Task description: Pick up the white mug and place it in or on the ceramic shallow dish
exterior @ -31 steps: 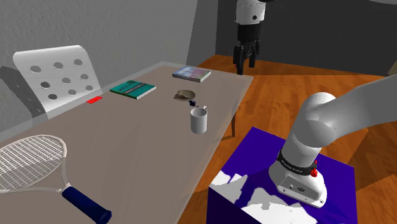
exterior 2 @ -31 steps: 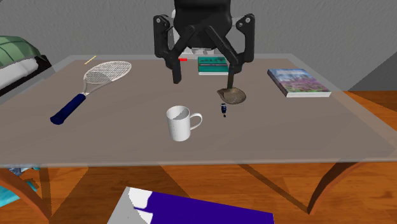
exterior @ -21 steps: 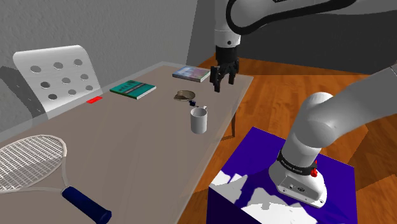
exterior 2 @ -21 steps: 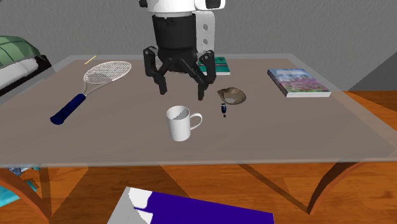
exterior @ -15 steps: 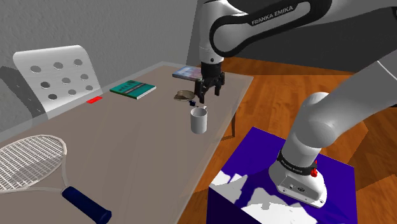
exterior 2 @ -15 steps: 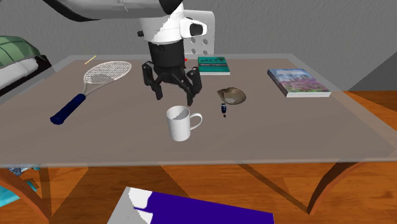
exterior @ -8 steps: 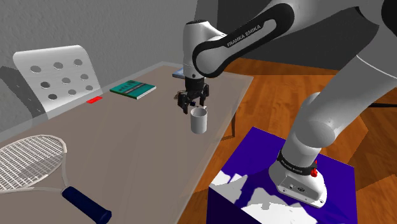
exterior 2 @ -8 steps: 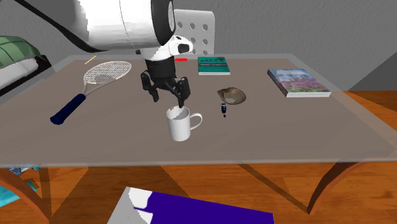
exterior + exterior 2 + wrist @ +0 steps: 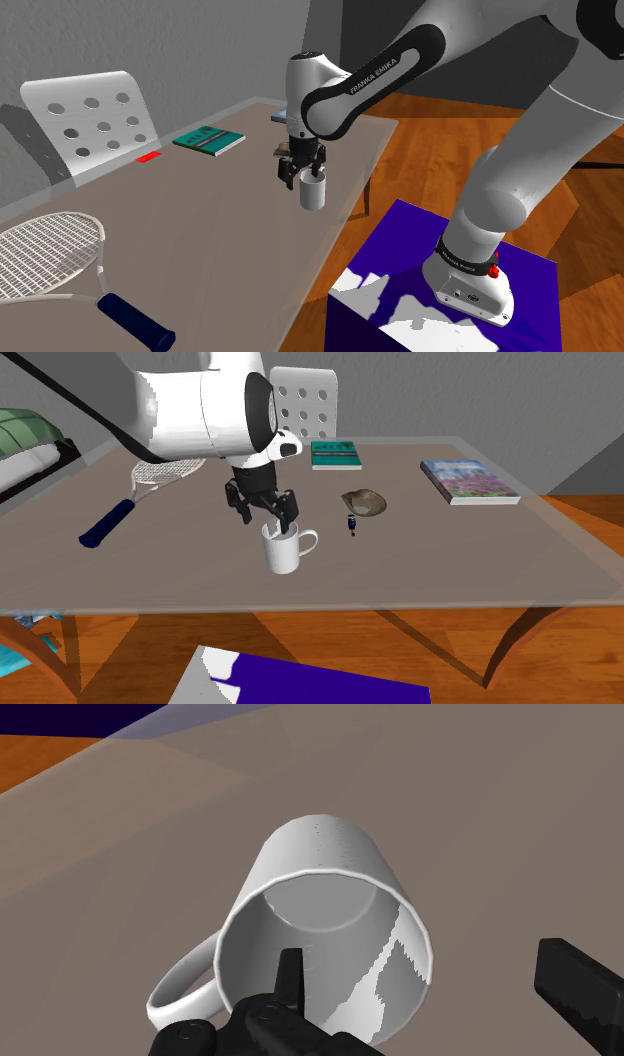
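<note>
A white mug (image 9: 285,552) stands upright on the grey-brown table (image 9: 450,567), its handle toward the second exterior view's right. My black gripper (image 9: 266,518) is open and down at the mug's rim. In the wrist view one finger (image 9: 290,979) reaches inside the mug (image 9: 325,869) and the other finger (image 9: 578,994) is outside its wall, neither pressing on it. From the shoulder view the gripper (image 9: 302,176) sits on top of the mug (image 9: 314,194). The brown shallow dish (image 9: 365,502) lies a short way beyond the mug, toward the second exterior view's right.
A small dark blue object (image 9: 351,525) lies between mug and dish. A tennis racket (image 9: 55,258), a green book (image 9: 209,140), a colourful book (image 9: 468,482) and a red tag (image 9: 149,156) also lie on the table. A white chair (image 9: 90,115) stands behind; the blue stand (image 9: 440,290) is near the table edge.
The gripper has come down from above the dish area and across to the mug, ending with its open fingers at the rim. The mug has not moved.
</note>
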You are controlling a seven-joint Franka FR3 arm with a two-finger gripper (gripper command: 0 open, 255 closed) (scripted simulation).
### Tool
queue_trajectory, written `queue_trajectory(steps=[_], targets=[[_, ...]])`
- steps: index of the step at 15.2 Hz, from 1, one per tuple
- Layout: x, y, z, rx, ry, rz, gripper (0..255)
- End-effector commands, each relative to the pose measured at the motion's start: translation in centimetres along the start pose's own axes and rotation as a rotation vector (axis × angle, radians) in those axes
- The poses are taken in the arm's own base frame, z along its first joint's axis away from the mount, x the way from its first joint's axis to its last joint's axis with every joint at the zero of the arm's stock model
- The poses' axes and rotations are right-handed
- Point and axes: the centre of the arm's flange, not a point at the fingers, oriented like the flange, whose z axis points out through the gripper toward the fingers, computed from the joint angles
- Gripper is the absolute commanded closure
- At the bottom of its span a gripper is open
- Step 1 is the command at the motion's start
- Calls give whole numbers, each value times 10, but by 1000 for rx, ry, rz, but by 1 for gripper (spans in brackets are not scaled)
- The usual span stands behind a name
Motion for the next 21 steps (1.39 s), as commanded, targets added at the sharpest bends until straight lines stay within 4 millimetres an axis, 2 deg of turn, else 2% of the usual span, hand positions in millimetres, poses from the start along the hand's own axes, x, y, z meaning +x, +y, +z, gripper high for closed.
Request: queue_trajectory(steps=[1, 6, 7, 16, 21], targets=[[-1, 0, 3, 0, 0, 0, 0], [-1, 0, 2, 0, 0, 0, 0], [-1, 0, 2, 0, 0, 0, 255], [-1, 0, 3, 0, 0, 0, 255], [1, 0, -24, 0, 0, 0, 255]])
